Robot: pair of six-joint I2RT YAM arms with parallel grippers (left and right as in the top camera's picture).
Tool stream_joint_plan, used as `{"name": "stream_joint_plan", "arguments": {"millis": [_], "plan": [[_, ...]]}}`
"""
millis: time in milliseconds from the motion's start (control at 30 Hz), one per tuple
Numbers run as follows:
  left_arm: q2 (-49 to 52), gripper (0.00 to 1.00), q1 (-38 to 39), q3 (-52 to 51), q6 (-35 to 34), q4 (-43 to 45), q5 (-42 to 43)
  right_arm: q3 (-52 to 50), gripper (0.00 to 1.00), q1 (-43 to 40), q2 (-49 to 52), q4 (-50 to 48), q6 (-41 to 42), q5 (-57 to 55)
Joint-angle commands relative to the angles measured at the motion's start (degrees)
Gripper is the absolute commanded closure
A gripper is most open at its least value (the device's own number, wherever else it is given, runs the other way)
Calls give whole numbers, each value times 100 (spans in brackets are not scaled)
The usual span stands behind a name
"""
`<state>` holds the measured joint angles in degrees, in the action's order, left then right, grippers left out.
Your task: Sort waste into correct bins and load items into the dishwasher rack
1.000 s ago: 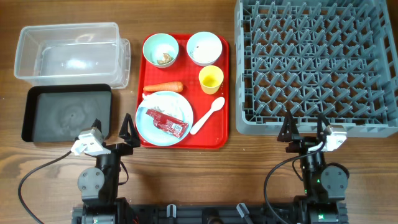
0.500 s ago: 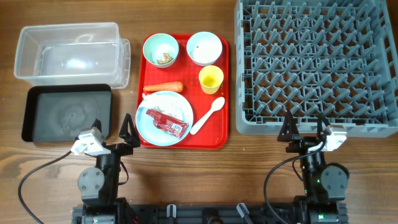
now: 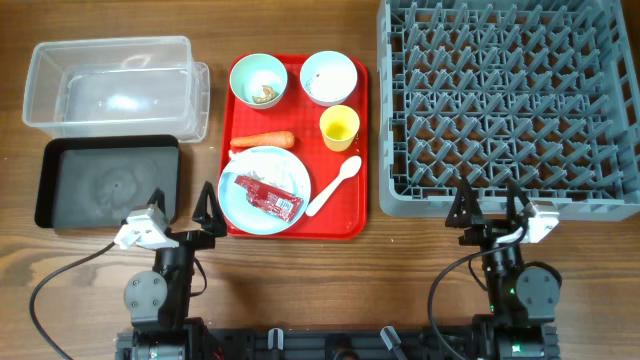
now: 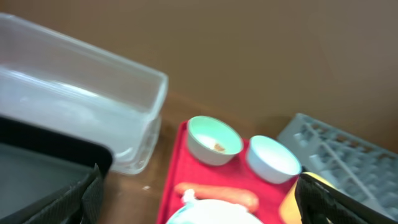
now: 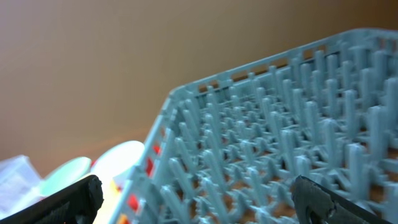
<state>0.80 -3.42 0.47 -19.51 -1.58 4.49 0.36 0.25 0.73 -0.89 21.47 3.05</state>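
Observation:
On the red tray [image 3: 349,215] lie an orange carrot [image 3: 263,140], a light blue plate [image 3: 262,189] carrying a red wrapper [image 3: 266,196], a white spoon [image 3: 335,186], a yellow cup [image 3: 339,127] and two pale bowls: one with brownish scraps [image 3: 258,80], one with white rice bits [image 3: 328,76]. The clear tub [image 3: 112,86] and the black tray [image 3: 108,181] sit at the left. The grey dishwasher rack [image 3: 510,100] fills the right. My left gripper [image 3: 180,209] is open and empty by the black tray's near corner. My right gripper [image 3: 487,207] is open and empty at the rack's near edge.
The left wrist view shows the tub [image 4: 74,115], both bowls [image 4: 214,140] and the carrot [image 4: 217,195]. The right wrist view shows the rack's pegs [image 5: 273,149]. Bare wood table lies along the near edge between the arms.

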Motion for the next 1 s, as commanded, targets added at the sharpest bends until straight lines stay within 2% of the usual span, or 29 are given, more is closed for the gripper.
{"name": "stream_joint_plan", "arguments": {"millis": [0,100,200,300,400,467,533,567,600,667,733,867,967], "plan": [[-42,0,15,-7,-44,463,769,-4,0,26,-31,-531,544,997],[-35,0,17,289,-24,450,872,50,0,26,-31,-1362,221,1954],[326,0,17,918,-24,308,1419,654,0,26,85,-1384,-103,2065],[1104,0,17,1657,-24,210,1777,1526,0,26,542,-1016,-785,2240],[2205,0,24,2704,-20,-249,1947,2608,0,26,1403,-334,-1259,2251],[3047,0,111,3624,238,-1056,2103,3276,0,26,2103,234,-1250,2256],[4022,0,420,4745,761,-2256,1996,3825,0,26,2756,807,-1252,2253],[4212,1,503,4957,756,-2479,1867,4000,1,26,2970,1010,-1252,2253],[4868,0,868,5587,756,-3152,1294,4325,0,26,3394,1421,-1252,2253],[5504,0,1351,5974,752,-3679,946,4535,0,26,3845,1722,-1259,2249],[6092,0,1867,5987,669,-3856,955,4551,0,26,4168,1788,-1252,2251],[7394,0,2463,5987,667,-3904,1191,4551,0,26,4581,1808,-1246,2251],[8244,0,2594,5987,664,-3768,1261,4551,0,26,4756,1840,-1224,2253]]}}
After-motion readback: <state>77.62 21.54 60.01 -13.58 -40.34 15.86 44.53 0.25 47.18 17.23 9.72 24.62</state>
